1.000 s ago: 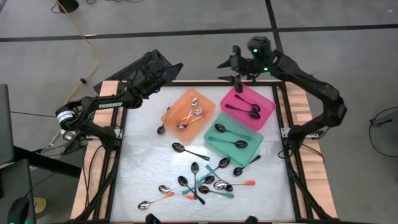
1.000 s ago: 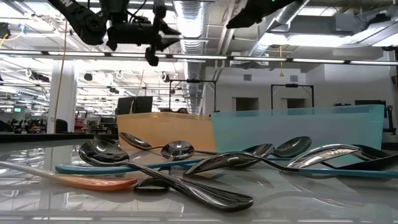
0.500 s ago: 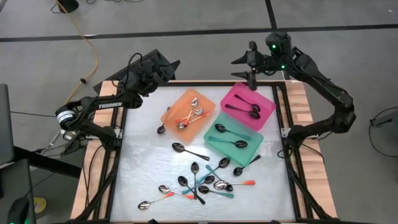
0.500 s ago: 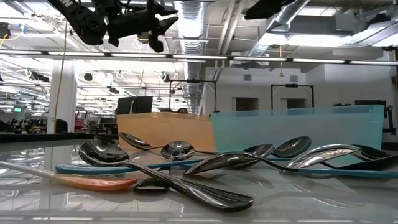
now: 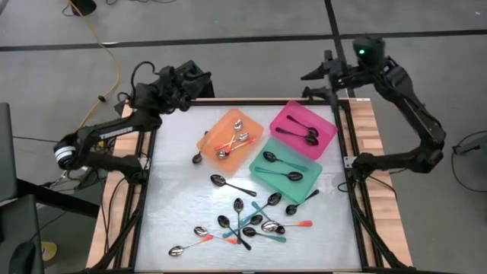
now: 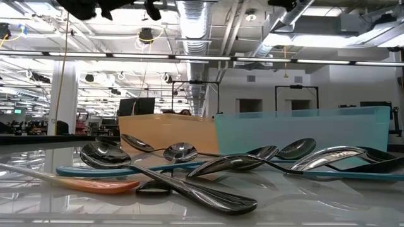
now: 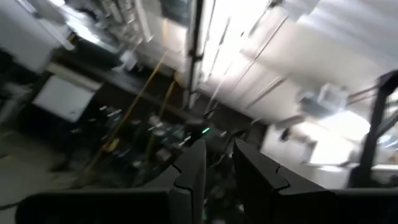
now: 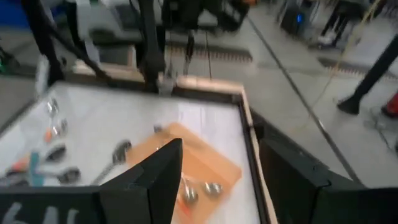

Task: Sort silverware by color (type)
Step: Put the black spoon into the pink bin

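meanwhile both arms were raised at the table's far edge, holding nothing. the left gripper (image 5: 199,78) hung over the far left corner, its fingers (image 7: 191,177) drawn near each other with a narrow gap showing between them and nothing in it. the right gripper (image 5: 319,76) hung past the far right corner, its fingers (image 8: 158,171) spread wide apart. several orange-handled spoons (image 5: 232,141) lay in the orange tray (image 5: 210,133), black spoons (image 5: 306,134) in the pink tray (image 5: 326,124), and teal-handled spoons (image 5: 280,172) in the teal tray (image 5: 312,169). a black spoon (image 5: 228,183) lay alone at mid-table, and a mixed heap of spoons (image 5: 251,222) sat near the front edge, with one orange-handled spoon (image 5: 190,245) off to its left.
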You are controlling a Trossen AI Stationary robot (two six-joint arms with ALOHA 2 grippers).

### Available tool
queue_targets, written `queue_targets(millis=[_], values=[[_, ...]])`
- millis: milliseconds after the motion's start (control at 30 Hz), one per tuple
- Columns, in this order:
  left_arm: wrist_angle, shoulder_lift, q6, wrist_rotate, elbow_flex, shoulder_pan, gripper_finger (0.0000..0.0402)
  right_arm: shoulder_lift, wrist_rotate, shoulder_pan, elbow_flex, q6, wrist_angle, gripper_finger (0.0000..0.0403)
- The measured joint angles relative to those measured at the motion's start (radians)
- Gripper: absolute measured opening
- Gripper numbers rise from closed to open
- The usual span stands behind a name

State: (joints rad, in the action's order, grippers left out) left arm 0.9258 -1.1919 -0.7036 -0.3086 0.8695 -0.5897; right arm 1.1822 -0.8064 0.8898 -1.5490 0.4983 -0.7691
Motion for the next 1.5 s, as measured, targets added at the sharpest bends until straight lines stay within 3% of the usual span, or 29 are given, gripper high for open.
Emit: queue_targets(millis=[267, 467, 600, 1133, 1500], values=[[-0.288, 0.130, 0.114, 0.192, 0.013, 0.057, 0.0068, -0.116, -0.037, 0.093, 0.000, -0.112, 0.107, 0.0232], [-0.396, 0.226, 0.201, 0.247, 0.014, 0.145, 0.0064, -0.211, -0.035, 0.120, 0.000, -0.139, 0.045, 0.0232], [-0.525, 0.262, 0.268, 0.341, 0.015, 0.251, 0.0052, -0.258, -0.033, 0.127, 0.000, -0.159, -0.044, 0.0232], [-0.695, 0.191, 0.234, 0.409, 0.014, 0.654, 0.0038, -0.374, -0.030, 0.124, 0.005, -0.160, -0.540, 0.0232], [-0.781, 0.176, 0.146, 0.553, 0.014, 0.822, 0.0038, -0.554, -0.034, 0.119, 0.254, -0.330, -0.438, 0.0232]])
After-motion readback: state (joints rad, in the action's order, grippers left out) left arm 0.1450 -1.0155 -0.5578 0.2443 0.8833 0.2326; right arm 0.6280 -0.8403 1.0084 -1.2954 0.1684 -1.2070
